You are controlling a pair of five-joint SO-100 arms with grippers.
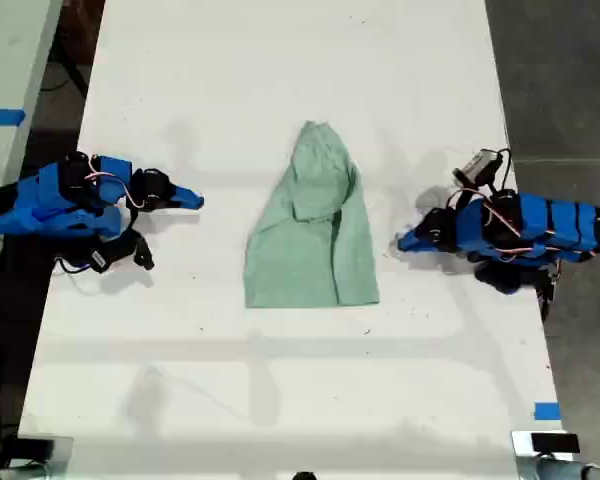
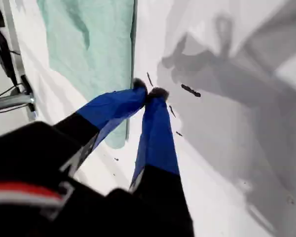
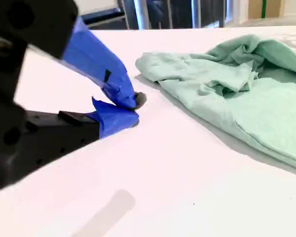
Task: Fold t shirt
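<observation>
The pale mint-green t shirt (image 1: 315, 240) lies creased in the middle of the white table, narrow end toward the exterior view's top and straight hem toward its bottom. My first gripper (image 1: 400, 242) rests low at the exterior view's right, a short gap from the shirt's side edge. Its blue fingers meet at the tips (image 2: 149, 91), shut with nothing between them, and the t shirt (image 2: 89, 44) lies just beyond. My second gripper (image 1: 197, 202) lies at the exterior view's left, apart from the cloth. It is shut and empty (image 3: 134, 107), short of the t shirt (image 3: 246, 94).
The white table (image 1: 280, 400) runs the length of the exterior view. Blue tape (image 1: 547, 411) and a metal clamp (image 1: 545, 442) sit at that view's bottom right. Another pale table with blue tape (image 1: 0, 117) stands beyond its left edge. Small dark marks (image 2: 190, 90) dot the surface.
</observation>
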